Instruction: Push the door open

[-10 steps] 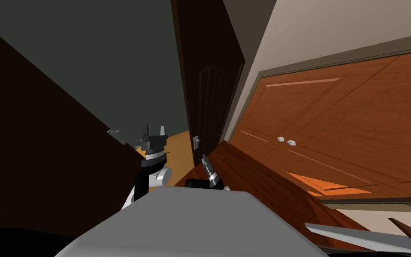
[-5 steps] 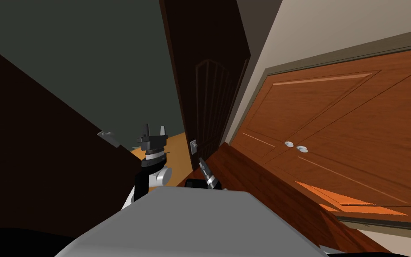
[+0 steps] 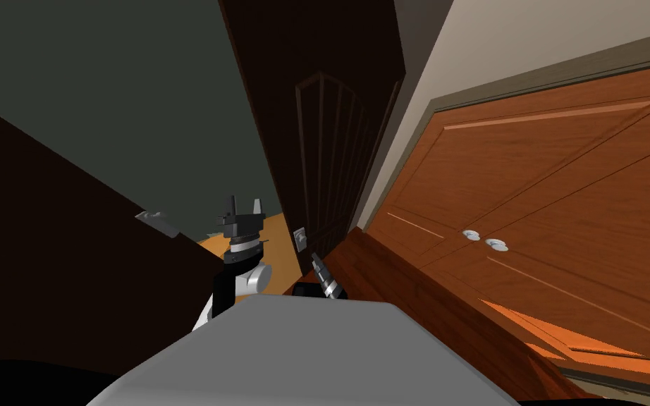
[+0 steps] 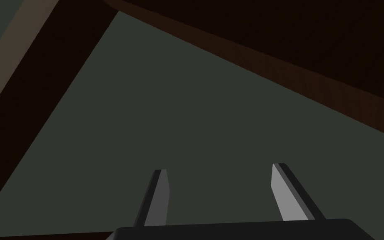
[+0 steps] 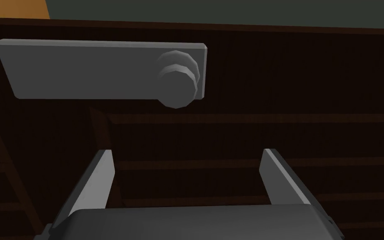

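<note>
The dark brown panelled door (image 3: 330, 148) stands just ahead of me in the head view, with a grey handle plate (image 3: 300, 238) near its edge. My right gripper (image 3: 314, 260) points at it from close by. In the right wrist view the open right gripper (image 5: 187, 152) faces the door's dark panels (image 5: 270, 125), just short of the grey plate (image 5: 83, 68) and its round knob (image 5: 178, 85), with nothing between the fingers. My left gripper (image 3: 244, 205) is raised to the left of the door; its left wrist view shows the left gripper (image 4: 219, 168) open and empty.
To the left a dark panel (image 3: 48, 247) carries a small grey handle (image 3: 156, 222). Orange floor (image 3: 267, 236) shows between it and the door. To the right are orange-brown double doors (image 3: 563, 197) with two pale knobs (image 3: 484, 240) and a brown ledge (image 3: 415, 296).
The whole head view has shifted: I have moved closer, so the dark door looms larger and further left, and the orange doors slid right. My left arm kept its pose; my right gripper shifted a little left and down in the view.
</note>
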You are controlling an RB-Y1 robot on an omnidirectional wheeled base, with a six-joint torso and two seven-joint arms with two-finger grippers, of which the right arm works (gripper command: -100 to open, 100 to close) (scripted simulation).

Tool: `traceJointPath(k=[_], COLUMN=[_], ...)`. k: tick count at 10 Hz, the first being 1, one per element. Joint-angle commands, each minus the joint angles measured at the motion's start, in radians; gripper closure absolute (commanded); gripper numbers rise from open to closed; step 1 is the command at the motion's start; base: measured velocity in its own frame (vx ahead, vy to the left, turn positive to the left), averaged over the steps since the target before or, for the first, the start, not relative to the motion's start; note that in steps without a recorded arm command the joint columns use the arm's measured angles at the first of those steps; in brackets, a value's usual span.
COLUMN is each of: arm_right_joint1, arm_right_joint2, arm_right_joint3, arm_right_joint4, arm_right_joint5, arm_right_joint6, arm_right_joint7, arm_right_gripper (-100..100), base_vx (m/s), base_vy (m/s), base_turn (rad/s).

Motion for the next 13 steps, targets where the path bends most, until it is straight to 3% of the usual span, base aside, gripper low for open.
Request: traceJointPath(k=[1,7,9,10,13], arm_right_joint1=[-0.013,-0.052,-0.054,-0.054,-0.054], arm_right_joint2=[0.010,0.043,0.046,0.046,0.046], arm_right_joint3=[-0.003,-0.015,-0.015,-0.015,-0.015], arm_right_joint4=[0.013,0.056,0.058,0.058,0.058], arm_right_joint5=[-0.006,-0.024,-0.025,-0.025,-0.025], arm_right_joint6=[0.005,0.021,0.021,0.021,0.021], arm_right_joint7=[0.003,0.014,0.015,0.015,0.015], arm_right_gripper=[-100,-100,-100,100,100], base_vx=[0.103,0.151,0.106,-0.008,-0.020], base_vy=[0.071,0.128,0.065,-0.005,-0.013], base_turn=[0.048,0.035,0.021,0.000,0.001])
